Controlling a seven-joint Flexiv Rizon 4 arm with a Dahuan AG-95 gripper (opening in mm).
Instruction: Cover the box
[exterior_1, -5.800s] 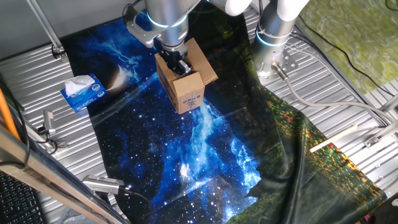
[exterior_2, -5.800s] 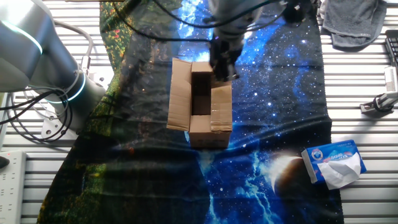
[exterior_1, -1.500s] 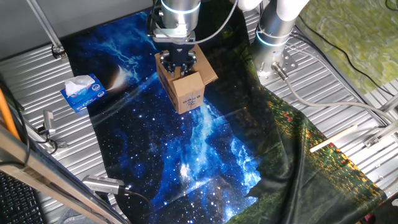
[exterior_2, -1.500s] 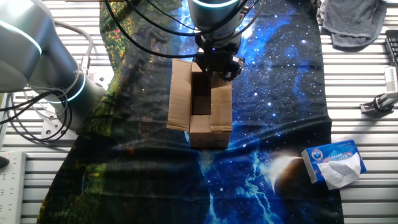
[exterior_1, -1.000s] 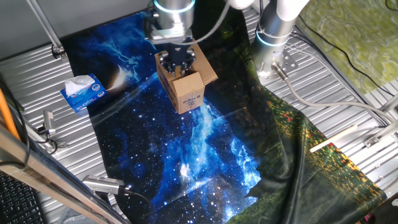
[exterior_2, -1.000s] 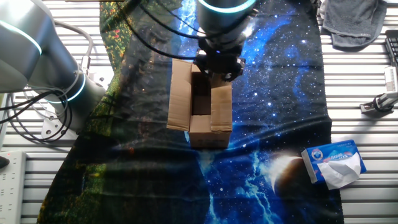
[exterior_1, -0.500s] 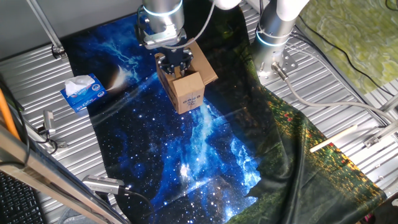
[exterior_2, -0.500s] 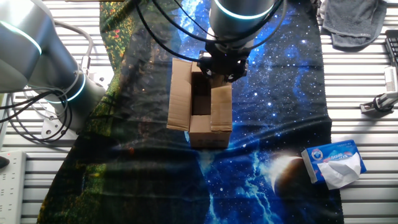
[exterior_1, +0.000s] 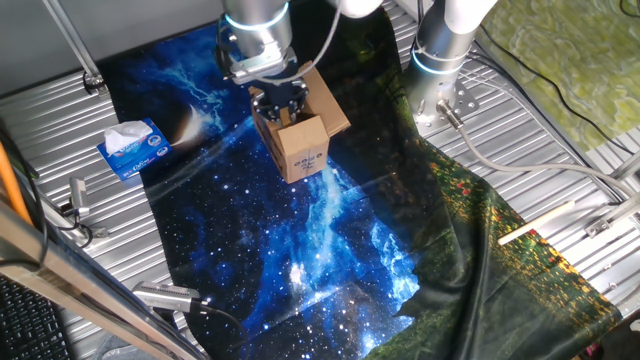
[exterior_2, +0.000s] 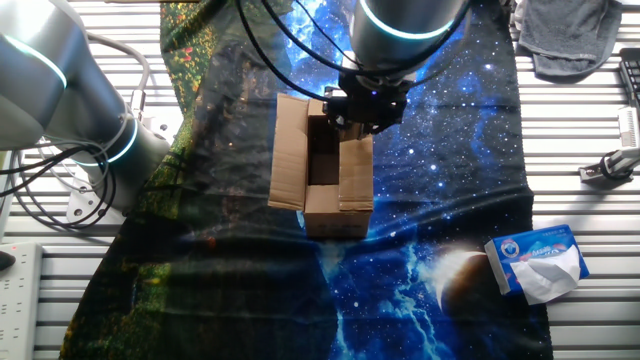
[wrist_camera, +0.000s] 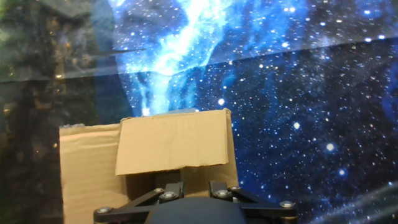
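The box is a small brown carton with dark printed marks, standing on the starry cloth. In the other fixed view the box has one long flap folded over its top and the opposite flap spread outward. A dark opening shows between them. My gripper hangs over the far end of the box, just above the opening, also seen from the other side as gripper. In the hand view the gripper shows a narrow gap between its fingers with only cardboard behind.
A blue and white tissue box lies to the left on the metal table, tissue box in the other fixed view. A second arm's base stands behind the box. A grey cloth lies at a corner.
The wrist has turned almost in place over the far end of the box across the last second. The box and its flaps have not moved.
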